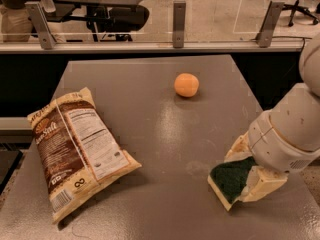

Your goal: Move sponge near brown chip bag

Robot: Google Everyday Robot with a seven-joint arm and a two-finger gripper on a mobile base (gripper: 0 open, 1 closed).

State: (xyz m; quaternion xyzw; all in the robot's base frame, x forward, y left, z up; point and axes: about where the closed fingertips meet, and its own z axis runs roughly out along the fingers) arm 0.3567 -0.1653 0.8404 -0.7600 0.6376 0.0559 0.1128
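Note:
The sponge (pixel 229 178), dark green on top with a pale yellow foam layer, lies at the table's front right. My gripper (pixel 249 169) comes in from the right. Its two cream fingers (pixel 261 186) stand on either side of the sponge and press against it, so it is shut on the sponge. The sponge rests low on the table, slightly tilted. The brown chip bag (pixel 75 151), brown and cream with a white label panel, lies at the front left, well apart from the sponge.
A round orange fruit (pixel 186 84) sits at the table's middle back. The grey table (pixel 150 129) ends close to the gripper on the right. A rail with metal posts (pixel 179 17) runs behind the table's far edge.

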